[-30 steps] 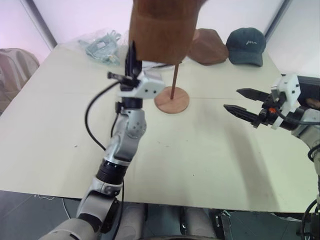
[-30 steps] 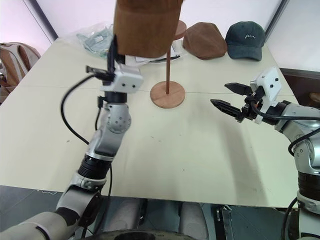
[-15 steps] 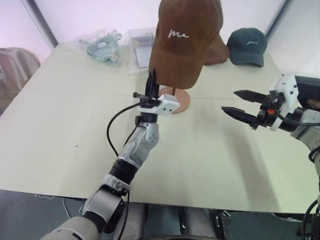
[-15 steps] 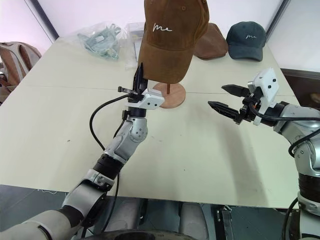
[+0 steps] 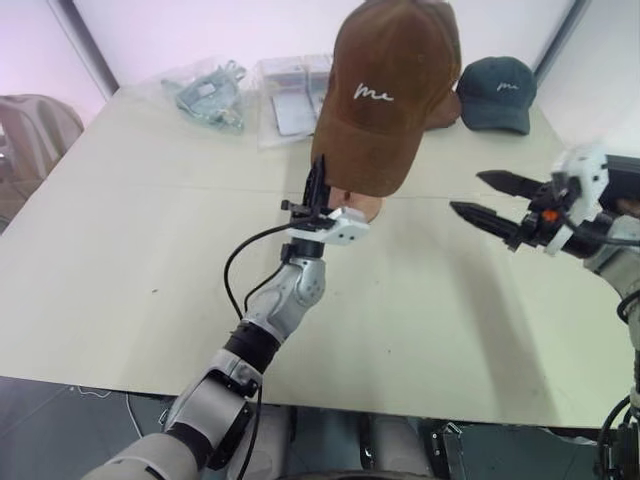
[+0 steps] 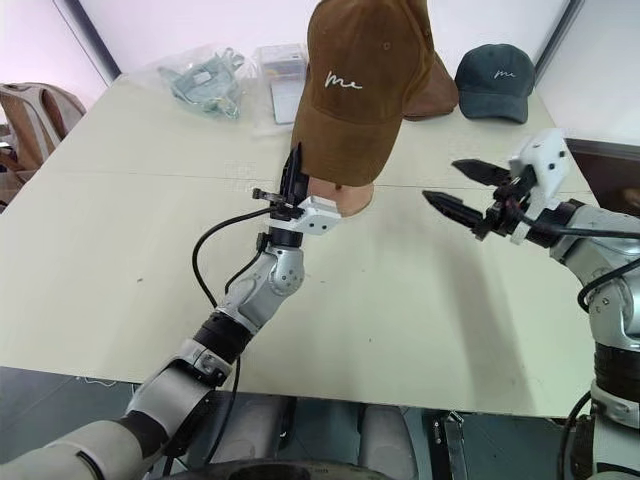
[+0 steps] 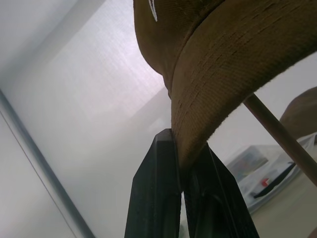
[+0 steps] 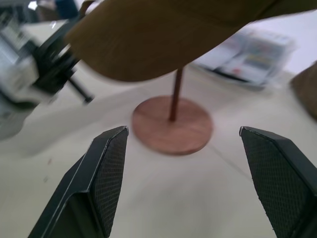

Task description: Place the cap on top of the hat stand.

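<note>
The brown corduroy cap [image 5: 385, 95] with white script hangs over the hat stand and hides its disc top. Below the brim I see the thin pole [image 8: 174, 94] and the round wooden base [image 8: 173, 124]. My left gripper [image 5: 320, 185] points upward, shut on the edge of the cap's brim [image 7: 223, 84], just left of the stand. My right gripper [image 5: 467, 192] is open with nothing between its fingers, level, to the right of the stand and aimed at it. Whether the cap rests on the disc I cannot tell.
A dark green cap [image 5: 497, 92] and a plain brown cap [image 6: 437, 95] lie at the table's far right. Plastic bags [image 5: 205, 90] and a clear package [image 5: 290, 95] sit at the far left. A brown bag [image 5: 35, 130] is beside the table's left edge.
My left gripper has carried the cap down and to the right, from left of the stand to over its top. The right gripper has stayed almost still.
</note>
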You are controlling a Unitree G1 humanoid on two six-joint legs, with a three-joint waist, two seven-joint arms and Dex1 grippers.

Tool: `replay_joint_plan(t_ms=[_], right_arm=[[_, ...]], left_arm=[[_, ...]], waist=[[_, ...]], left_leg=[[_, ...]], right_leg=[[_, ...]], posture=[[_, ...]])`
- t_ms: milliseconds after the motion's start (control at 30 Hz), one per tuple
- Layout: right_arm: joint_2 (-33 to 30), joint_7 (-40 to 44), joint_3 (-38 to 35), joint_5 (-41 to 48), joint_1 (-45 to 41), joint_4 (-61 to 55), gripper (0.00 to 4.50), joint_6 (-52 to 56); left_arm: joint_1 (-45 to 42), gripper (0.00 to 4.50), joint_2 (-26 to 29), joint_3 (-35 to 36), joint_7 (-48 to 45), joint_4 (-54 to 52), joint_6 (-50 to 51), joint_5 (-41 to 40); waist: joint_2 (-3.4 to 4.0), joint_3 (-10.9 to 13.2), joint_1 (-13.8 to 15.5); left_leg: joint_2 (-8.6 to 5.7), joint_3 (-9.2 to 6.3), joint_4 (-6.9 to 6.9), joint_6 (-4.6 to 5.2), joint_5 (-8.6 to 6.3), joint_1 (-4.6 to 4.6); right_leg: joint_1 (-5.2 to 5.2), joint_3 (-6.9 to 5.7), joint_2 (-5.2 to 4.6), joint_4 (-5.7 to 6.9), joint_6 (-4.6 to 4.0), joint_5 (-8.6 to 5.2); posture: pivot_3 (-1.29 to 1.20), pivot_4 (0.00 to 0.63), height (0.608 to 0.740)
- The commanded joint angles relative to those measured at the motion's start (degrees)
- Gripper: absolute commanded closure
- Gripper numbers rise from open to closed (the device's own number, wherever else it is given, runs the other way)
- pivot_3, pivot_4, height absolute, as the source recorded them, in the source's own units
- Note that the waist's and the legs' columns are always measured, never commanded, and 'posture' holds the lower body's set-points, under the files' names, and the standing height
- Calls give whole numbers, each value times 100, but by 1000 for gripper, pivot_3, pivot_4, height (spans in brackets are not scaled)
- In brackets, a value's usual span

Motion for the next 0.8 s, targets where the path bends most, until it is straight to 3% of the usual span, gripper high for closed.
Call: replay_joint_plan(t_ms=[33, 533, 567, 633, 767, 800], right_arm=[[-130, -20, -364, 154, 28, -169, 844, 20], [-234, -212, -527, 315, 247, -627, 844, 344], [-226, -227, -510, 316, 247, -642, 844, 349], [-216, -252, -484, 318, 241, -661, 844, 357], [-211, -293, -435, 340, 225, -694, 844, 367], [-208, -307, -418, 348, 216, -701, 844, 370]], left_arm=[[29, 4463, -45, -168, 168, 124, -122, 98], [39, 4463, -109, -280, 276, 642, -319, -13], [48, 3807, -106, -276, 259, 638, -337, -29], [66, 3107, -99, -270, 244, 625, -355, -38], [89, 1076, -74, -288, 170, 582, -321, -8], [104, 1076, -65, -281, 151, 571, -318, -13]], waist=[[1, 0, -1], [2, -1, 1], [2, -1, 1], [2, -1, 0], [3, -2, -10], [3, -2, -10]], left_leg=[[0, 0, 0, 0, 0, 0], [0, 0, 13, 0, 0, 1], [0, 0, 13, 0, 0, 0], [0, 0, 13, 0, 0, 0], [0, 0, 12, 0, 0, 1], [0, 0, 12, 0, 0, 1]], right_leg=[[0, 0, 0, 0, 0, 0], [5, 2, 0, 3, 6, 4], [5, 2, 0, 3, 7, 4], [5, 2, 0, 3, 7, 4], [4, 2, 0, 3, 7, 5], [4, 2, 0, 3, 7, 5]], posture=[[0, 150, 740], [0, 150, 740], [0, 150, 740], [0, 150, 740], [0, 150, 740], [0, 150, 740]])
